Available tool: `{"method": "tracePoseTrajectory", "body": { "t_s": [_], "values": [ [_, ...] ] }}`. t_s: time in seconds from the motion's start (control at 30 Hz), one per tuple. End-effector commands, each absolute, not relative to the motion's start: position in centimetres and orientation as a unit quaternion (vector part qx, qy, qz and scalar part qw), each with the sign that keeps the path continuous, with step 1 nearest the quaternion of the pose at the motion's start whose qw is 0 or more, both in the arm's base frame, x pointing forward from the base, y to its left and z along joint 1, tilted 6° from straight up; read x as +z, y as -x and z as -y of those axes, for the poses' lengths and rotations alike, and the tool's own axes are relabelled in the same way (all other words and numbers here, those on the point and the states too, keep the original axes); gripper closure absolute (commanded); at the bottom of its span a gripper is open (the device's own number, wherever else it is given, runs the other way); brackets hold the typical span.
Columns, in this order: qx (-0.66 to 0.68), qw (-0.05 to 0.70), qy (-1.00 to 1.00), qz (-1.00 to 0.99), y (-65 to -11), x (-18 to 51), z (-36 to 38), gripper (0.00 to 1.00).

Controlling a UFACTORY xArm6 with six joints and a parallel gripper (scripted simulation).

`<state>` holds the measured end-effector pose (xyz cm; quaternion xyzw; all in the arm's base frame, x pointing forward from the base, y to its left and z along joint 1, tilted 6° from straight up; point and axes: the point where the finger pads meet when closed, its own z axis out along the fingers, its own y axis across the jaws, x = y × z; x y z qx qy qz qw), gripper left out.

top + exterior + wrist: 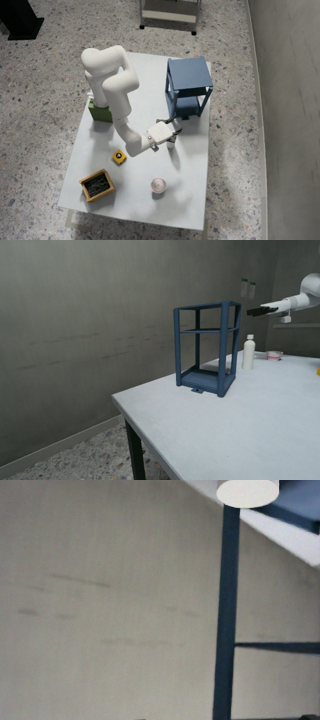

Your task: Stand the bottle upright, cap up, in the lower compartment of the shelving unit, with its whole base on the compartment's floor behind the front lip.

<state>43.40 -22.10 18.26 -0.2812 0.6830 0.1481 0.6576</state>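
From the top, the black two-finger gripper [172,128] is spread wide and holds nothing. From the side, the white plastic bottle [248,352] stands upright on the pale grey table [232,426], just beside the blue metal shelving unit [222,348]. The wrist view shows the bottle's cap.

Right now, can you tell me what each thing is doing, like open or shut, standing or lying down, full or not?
Gripper: open, holding nothing, turned sideways above the bottle.
Bottle: standing upright on the table, cap on, outside the shelving unit.
Shelving unit: upright, both compartments hold nothing.
Wooden box: open top, filled with dark nails.
Bowl: upright on the table.
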Motion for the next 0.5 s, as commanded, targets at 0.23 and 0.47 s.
{"method": "tracePoseTrajectory", "body": {
  "t_s": [0.23, 0.47],
  "values": [
    [0.159, 0.692, 0.232, -0.664, -43.47, 18.23, 22.1, 0.21],
    [0.164, 0.705, 0.212, -0.657, -43.46, 18.17, 22.1, 0.21]
  ]
}}
